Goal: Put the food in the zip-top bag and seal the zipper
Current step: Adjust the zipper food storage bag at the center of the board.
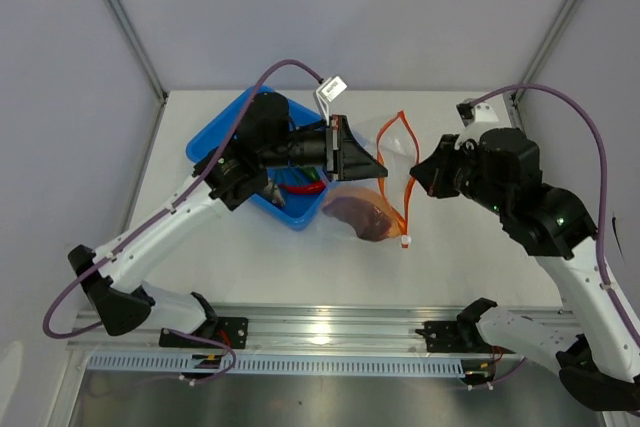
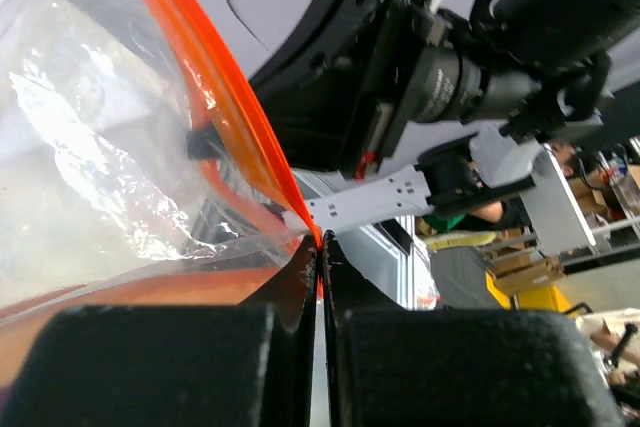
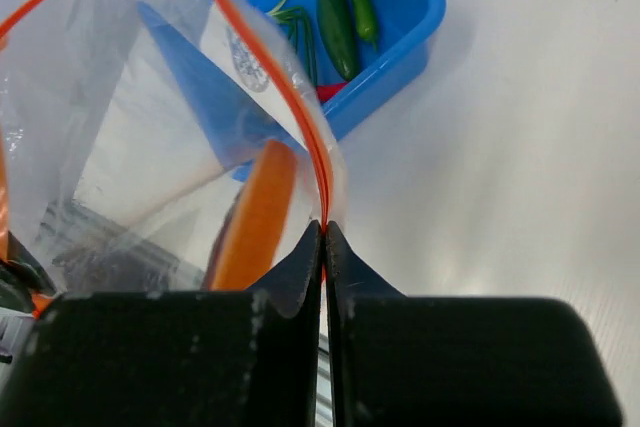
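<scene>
The zip-top bag (image 1: 393,150) is stretched between my two grippers near the middle of the table, just right of the blue tray (image 1: 215,142). The purple-red slice (image 1: 360,215) shows through its lower end. My left gripper (image 2: 320,257) is pressed together on the zipper (image 2: 215,77). My right gripper (image 3: 323,237) pinches the opposite orange strip. Green pods (image 3: 338,22) and a red chili (image 1: 300,188) lie in the tray.
</scene>
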